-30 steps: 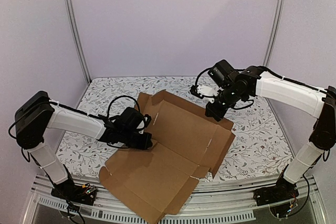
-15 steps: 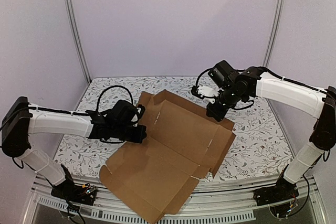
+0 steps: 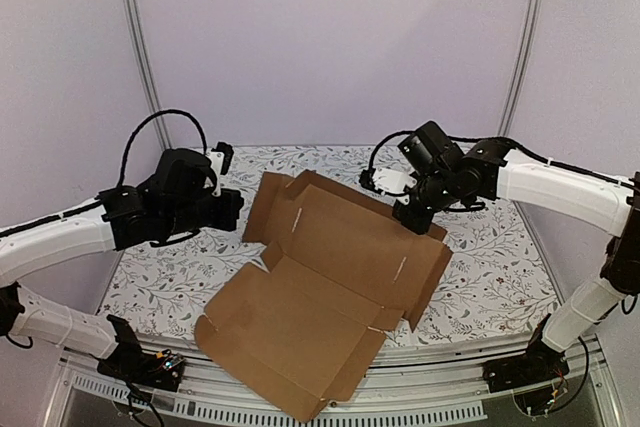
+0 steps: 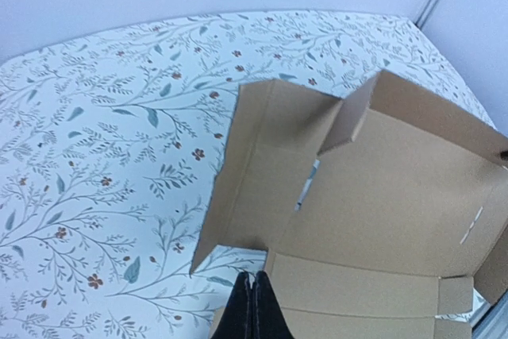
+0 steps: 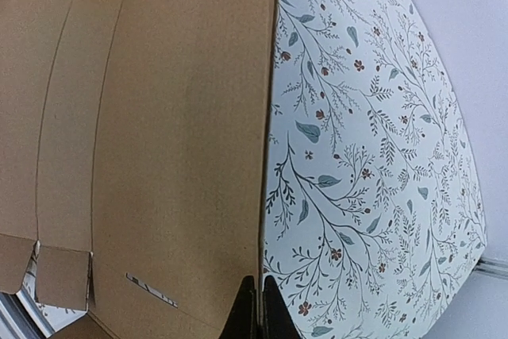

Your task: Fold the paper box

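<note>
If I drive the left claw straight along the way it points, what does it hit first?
Probably the paper box. The shut left claw points at its left flap and is apart from it. Height is unclear, so the claw could pass just above the cardboard.

This is a robotics lab cell, a closed test booth rather than a home or a shop. Plain pale panel walls (image 3: pixel 330 37) meet at bare aluminium posts (image 3: pixel 143 47) and box in a single table (image 3: pixel 490 277) covered with a cloth printed with leaves and small flowers. Two white-and-black robot arms, the left arm (image 3: pixel 55 240) and the right arm (image 3: pixel 558 185), rise from a slotted metal rail (image 3: pixel 420 411) at the near edge, with loose black cables (image 3: pixel 163 113) and exposed wiring (image 3: pixel 163 361) at a base.
</note>
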